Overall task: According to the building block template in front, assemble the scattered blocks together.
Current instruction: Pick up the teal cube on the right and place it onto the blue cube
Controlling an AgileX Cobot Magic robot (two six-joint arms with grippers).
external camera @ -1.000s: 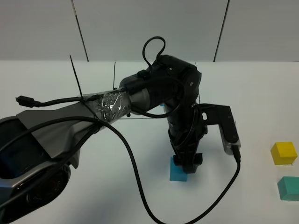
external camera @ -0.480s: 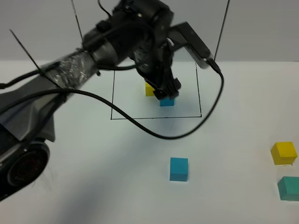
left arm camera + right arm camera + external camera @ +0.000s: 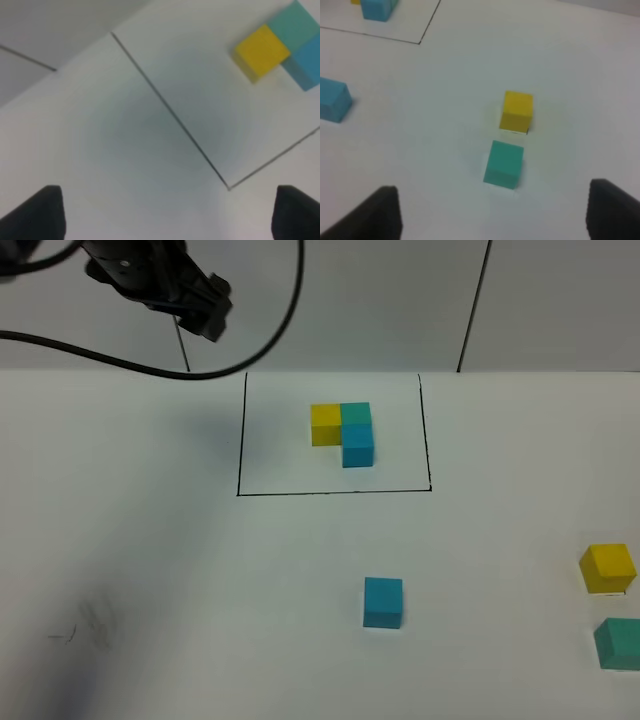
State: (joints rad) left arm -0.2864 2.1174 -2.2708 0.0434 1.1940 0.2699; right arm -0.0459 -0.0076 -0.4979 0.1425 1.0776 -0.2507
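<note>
White and matte, the surface (image 3: 150,570) runs back to a pale panelled wall (image 3: 330,300), and nothing on it shines. My left claw (image 3: 205,312) moves high over its far left, fingers wide apart with nothing between them. It is swinging away up and to the left, leaving the work in plain view. Below it and off to its right sits the building block template (image 3: 343,433): yellow, teal-green and blue cubes pressed face to face in an L, inside a thin black outline (image 3: 240,440) that marks it as pattern, not stock. The scattered blocks (image 3: 503,164) are the same crisp-edged matte cubes. The blue cube (image 3: 382,601) stands alone, well apart from both claws and to the left of my right one. The yellow cube (image 3: 607,568) and teal-green cube (image 3: 618,643) lie near each other without touching, just ahead of my right claw (image 3: 497,215). Its fingers also stand apart and empty, well placed, I'd say, to take one.
</note>
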